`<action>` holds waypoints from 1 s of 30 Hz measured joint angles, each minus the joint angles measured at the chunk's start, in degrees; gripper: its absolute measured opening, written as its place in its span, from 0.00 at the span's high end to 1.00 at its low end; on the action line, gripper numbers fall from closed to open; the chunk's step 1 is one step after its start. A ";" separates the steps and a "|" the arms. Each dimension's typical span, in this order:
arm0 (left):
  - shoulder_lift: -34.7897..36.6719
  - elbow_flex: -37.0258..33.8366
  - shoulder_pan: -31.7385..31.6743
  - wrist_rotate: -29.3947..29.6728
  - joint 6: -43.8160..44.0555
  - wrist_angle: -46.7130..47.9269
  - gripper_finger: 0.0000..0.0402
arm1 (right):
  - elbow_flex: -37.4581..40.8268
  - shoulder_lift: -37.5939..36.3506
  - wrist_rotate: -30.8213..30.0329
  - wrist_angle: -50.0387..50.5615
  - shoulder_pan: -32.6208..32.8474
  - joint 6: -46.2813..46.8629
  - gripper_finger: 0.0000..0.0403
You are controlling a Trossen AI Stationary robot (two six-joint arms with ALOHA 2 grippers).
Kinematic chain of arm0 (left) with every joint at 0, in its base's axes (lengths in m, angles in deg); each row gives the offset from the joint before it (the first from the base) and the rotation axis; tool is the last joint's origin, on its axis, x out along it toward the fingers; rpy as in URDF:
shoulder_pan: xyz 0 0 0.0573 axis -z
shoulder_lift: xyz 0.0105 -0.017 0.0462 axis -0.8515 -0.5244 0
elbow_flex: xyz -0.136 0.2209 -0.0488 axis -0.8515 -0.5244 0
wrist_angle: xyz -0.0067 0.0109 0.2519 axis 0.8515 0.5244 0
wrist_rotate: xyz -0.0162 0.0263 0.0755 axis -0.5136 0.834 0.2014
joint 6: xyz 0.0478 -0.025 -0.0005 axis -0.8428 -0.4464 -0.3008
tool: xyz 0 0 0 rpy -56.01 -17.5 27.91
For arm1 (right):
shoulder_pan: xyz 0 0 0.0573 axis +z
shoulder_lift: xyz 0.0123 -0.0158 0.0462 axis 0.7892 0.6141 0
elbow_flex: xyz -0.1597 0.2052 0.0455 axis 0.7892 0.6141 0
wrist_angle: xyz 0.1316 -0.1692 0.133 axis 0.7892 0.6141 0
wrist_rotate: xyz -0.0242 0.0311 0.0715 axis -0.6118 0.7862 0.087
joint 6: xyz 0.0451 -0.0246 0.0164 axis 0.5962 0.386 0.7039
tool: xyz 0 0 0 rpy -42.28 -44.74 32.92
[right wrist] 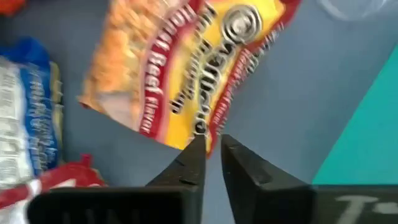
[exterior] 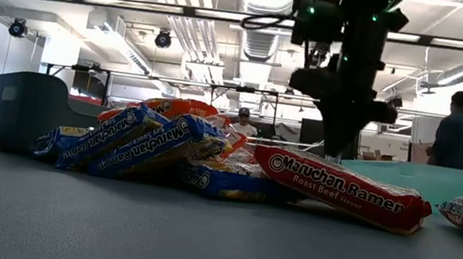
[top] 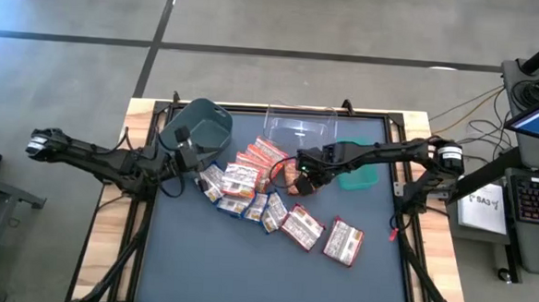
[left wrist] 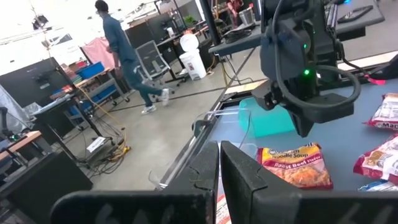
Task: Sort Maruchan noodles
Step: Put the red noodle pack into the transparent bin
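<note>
Several Maruchan packets point(top: 249, 182) lie heaped mid-table: blue-and-white ones point(exterior: 135, 139), orange ones, and two maroon-and-white ones point(top: 302, 229) point(top: 343, 241) toward the near right. My right gripper point(top: 298, 178) point(right wrist: 211, 146) reaches in from the right, at the heap's far right side, and is slightly open above an orange packet point(right wrist: 180, 68). My left gripper point(top: 197, 168) point(left wrist: 219, 168) waits shut and holding nothing, just near of the grey bin point(top: 206, 129). In the low view the maroon packet point(exterior: 341, 189) hides the right fingertips. My right gripper hovers over one edge of the orange packet with nothing between its two fingertips, coming from above and pointing down. The rest of the packet point(left wrist: 295, 165) spreads out beyond the fingers over the table. Whether its far end lies on the table, I cannot tell.
A grey bin sits at the far left, a clear bin point(top: 299, 125) at the far middle, and a green bin point(top: 359, 177) under the right arm. The near edge of the blue mat point(top: 245, 270) holds nothing. People walk in the room behind.
</note>
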 joint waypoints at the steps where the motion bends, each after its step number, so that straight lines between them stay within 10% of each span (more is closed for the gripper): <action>1: -0.21 0.00 0.00 0.00 0.00 -0.26 1.00 | 0.53 0.00 0.04 -0.09 -0.22 -0.03 0.85; 19: -3.41 0.00 0.00 0.00 -2.45 -2.71 1.00 | 5.00 2.74 8.42 -13.37 -8.32 -3.94 0.32; 30: -3.39 0.00 -0.02 0.09 -3.08 -3.07 1.00 | 4.81 7.02 15.18 -23.29 -8.26 -4.22 0.20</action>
